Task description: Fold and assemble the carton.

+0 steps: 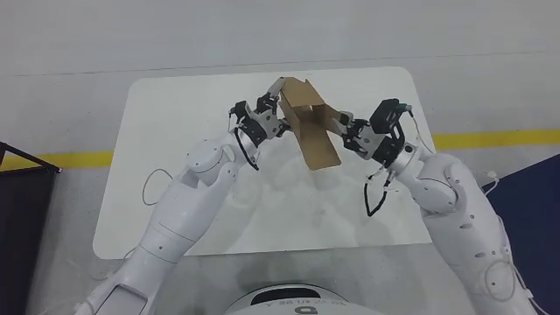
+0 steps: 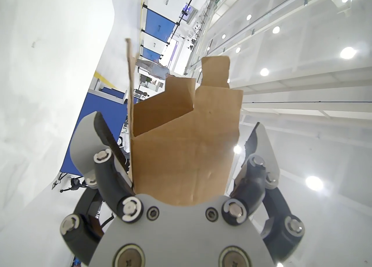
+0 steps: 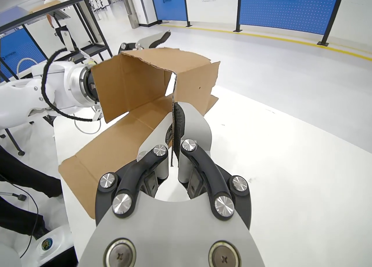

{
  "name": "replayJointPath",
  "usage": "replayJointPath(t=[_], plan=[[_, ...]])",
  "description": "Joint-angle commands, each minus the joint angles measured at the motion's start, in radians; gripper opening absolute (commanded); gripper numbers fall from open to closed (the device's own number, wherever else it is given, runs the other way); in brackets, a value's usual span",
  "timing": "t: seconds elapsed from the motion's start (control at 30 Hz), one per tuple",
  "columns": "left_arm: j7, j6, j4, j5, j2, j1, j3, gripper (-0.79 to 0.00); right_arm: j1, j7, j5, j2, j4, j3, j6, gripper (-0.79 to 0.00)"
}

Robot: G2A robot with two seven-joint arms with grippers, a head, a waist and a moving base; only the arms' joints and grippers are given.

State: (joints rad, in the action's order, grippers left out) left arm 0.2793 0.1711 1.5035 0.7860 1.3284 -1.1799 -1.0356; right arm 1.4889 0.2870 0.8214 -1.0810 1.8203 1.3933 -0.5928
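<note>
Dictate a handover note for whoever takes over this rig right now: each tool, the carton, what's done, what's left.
Left tool: open, straddling one end of the carton, not clamped.
Right tool: shut on the edge of a carton wall.
Carton: over the white table, between both arms, partly opened into a sleeve.
Done: walls stood up.
Left: flaps are unfolded and the ends open; fold and close them.
</note>
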Motion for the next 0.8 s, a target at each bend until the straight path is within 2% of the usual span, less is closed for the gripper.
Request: replayJointPath(t=[0.0, 0.4, 0.63, 0.77], plan=[[-0.006, 0.01, -0.001, -0.011, 0.0, -0.002, -0.001, 0.0, 0.001, -0.005, 0.001, 0.0, -0.001, -0.001, 0.004, -0.785], [0.024, 0.078, 0.014, -0.096, -0.008, -0.02, -0.009, 0.0, 0.018, -0.016, -0.017, 0.005, -0.009, 0.024, -0.018, -0.785], [0.106, 0.026, 0.018, -0.033, -0.018, -0.083, -0.074, 0.0, 0.009, 0.004, -0.315, 0.008, -0.066, 0.055, -0.084, -0.785], [0.183, 0.043, 0.0, 0.156, -0.027, -0.143, -0.171, 0.0, 0.006, 0.066, -0.476, 0.015, -0.098, 0.076, -0.124, -0.785]])
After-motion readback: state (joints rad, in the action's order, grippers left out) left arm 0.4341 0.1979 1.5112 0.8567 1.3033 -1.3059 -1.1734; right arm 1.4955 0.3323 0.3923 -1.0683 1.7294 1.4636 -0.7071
